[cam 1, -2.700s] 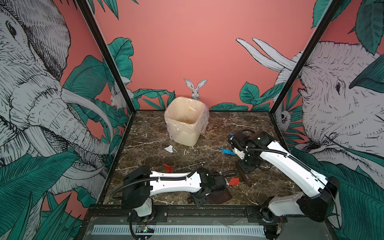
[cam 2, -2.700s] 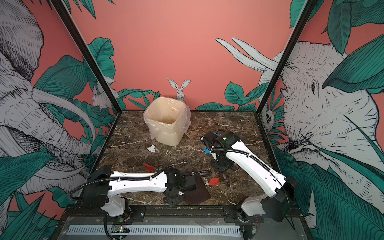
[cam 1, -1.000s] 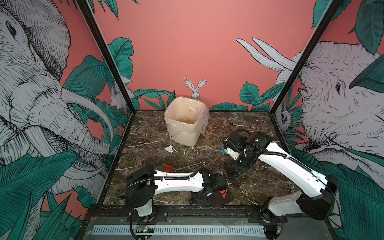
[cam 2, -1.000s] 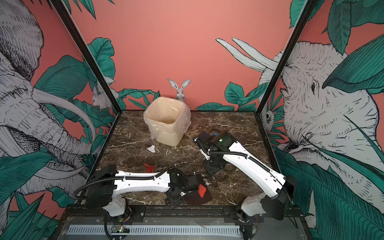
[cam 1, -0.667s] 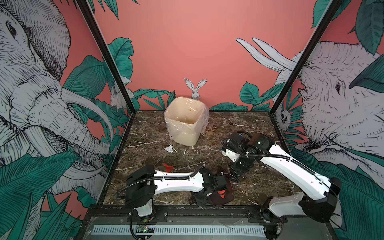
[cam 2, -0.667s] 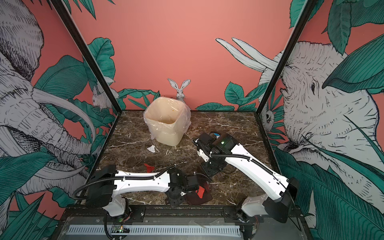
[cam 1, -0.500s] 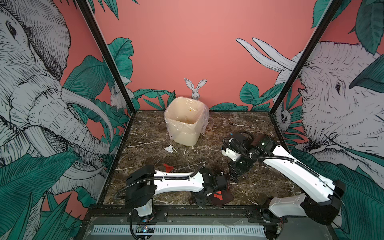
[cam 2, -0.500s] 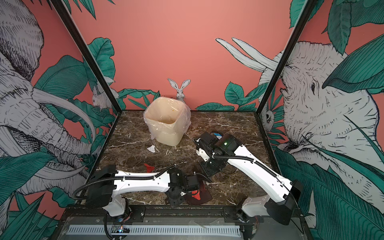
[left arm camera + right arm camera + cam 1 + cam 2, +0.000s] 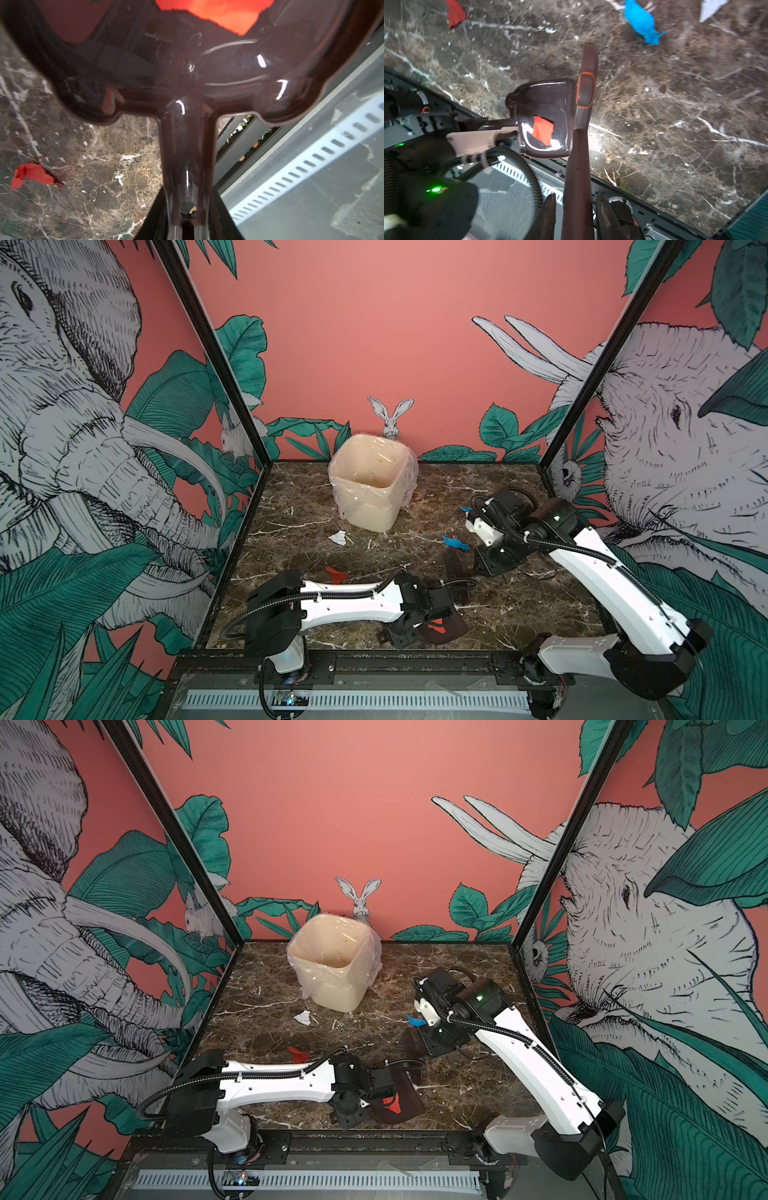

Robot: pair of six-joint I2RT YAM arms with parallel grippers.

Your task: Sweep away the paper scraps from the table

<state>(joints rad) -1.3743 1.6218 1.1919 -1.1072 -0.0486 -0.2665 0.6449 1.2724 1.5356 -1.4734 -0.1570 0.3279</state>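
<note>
- The paper scraps (image 9: 302, 1017) are small, torn, creased pieces of thin red, blue and white paper; four lie loose on the table and one sits in a dustpan
- The table (image 9: 519, 614) is a square surface of dark brown marble pattern with white veins, edged by a black metal frame (image 9: 374, 655)
- Salmon-pink walls (image 9: 374, 344) printed with grey elephants, green leaves and a rabbit close it in on three sides
- A white scrap (image 9: 337, 537) lies just in front of the bin, towards its left
- A red scrap (image 9: 336, 574) lies nearer the front, just behind the left arm
- A blue scrap (image 9: 455, 542) lies near the middle of the table, just beside the right arm's wrist
- A cream plastic bin (image 9: 374, 506), squarish and open-topped, stands upright at the back of the table
- The bin is lined with a clear plastic bag (image 9: 411, 477) folded over its rim; I cannot tell what lies at its bottom
- A dark brown translucent plastic dustpan (image 9: 455, 632) sits low at the front of the table, near the frame, with one red scrap (image 9: 436, 627) inside it
- The left gripper (image 9: 187, 199) is clenched on the dustpan's handle
- The right gripper (image 9: 576, 199) is clamped on the handle of a dark brown brush with an orange band (image 9: 586, 93)
- In the right wrist view the brush overlaps the dustpan's rim, but I cannot tell whether they touch
</note>
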